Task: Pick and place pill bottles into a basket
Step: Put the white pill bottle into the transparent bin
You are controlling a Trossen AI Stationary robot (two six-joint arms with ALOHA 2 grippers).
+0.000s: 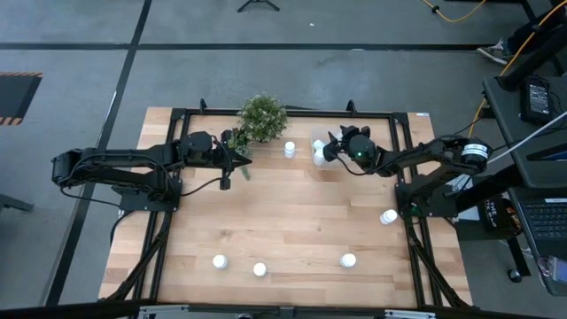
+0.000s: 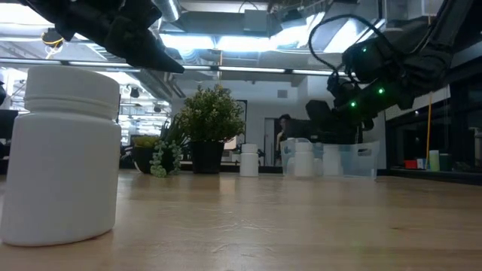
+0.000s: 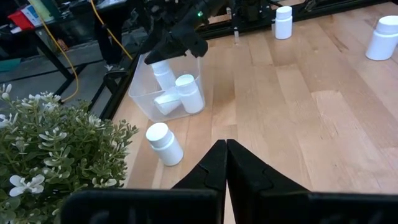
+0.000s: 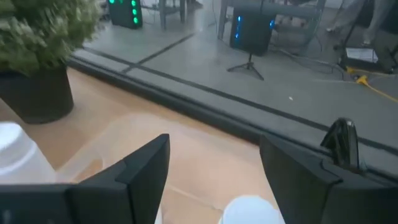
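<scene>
Leafy potted plant (image 1: 262, 118) in a dark pot at the far edge of the wooden table (image 1: 292, 221); black metal frame (image 1: 381, 113) bordering the tabletop; grey floor with dark lines beyond; tripod (image 4: 250, 64) on that floor; desk with laptop (image 1: 542, 221) to the right.

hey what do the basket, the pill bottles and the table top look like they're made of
Basket: looks like clear, near-colourless plastic, since the bottles inside show through its walls.
Pill bottles, such as the one beside the basket: probably opaque white plastic with a smooth, fairly matte surface and ribbed-looking caps.
Table top: light wood planks; grain and board seams show, with a low sheen.
</scene>
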